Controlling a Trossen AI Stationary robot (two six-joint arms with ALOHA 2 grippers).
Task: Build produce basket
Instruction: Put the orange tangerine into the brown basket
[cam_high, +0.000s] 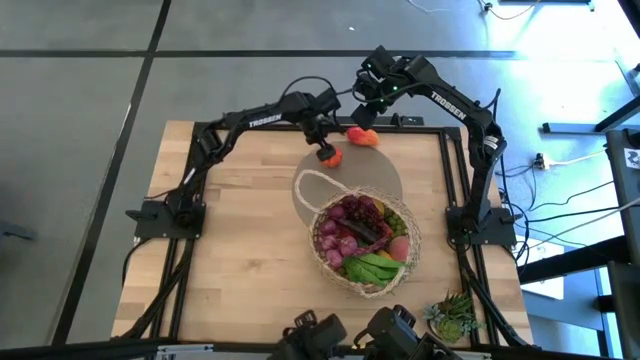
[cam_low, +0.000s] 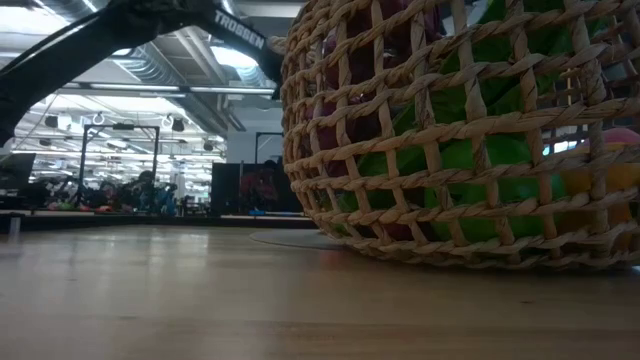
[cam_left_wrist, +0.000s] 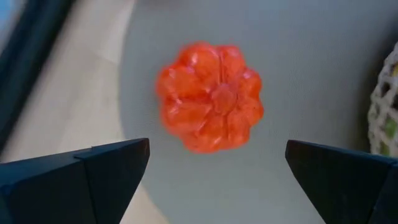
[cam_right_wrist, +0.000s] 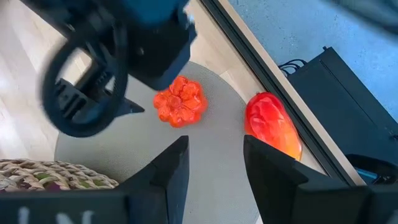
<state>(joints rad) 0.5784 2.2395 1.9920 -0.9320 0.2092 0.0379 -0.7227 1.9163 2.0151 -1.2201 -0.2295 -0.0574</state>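
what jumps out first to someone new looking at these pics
A wicker basket heaped with toy produce sits near the table's middle. Behind it, on a grey mat, the left pincer hangs open over an orange pumpkin, with a red pepper close by.

Woven wicker basket (cam_high: 335, 262), wooden table (cam_high: 240, 240)

- Round tan woven wicker basket (cam_low: 460, 130) cut off by the top and right edges in the low view; only a sliver of weave (cam_left_wrist: 385, 102) visible at the edge of the left wrist view.
- In the low view, green and dark red produce (cam_low: 480, 160) inside seen only through gaps in the weave; kinds not discernible.
- Ribbed orange-red toy fruit (cam_high: 331, 156) partly covered by the left gripper (cam_high: 326, 150) from above; blurred in the left wrist view.
- Background room in the low view too small to resolve.
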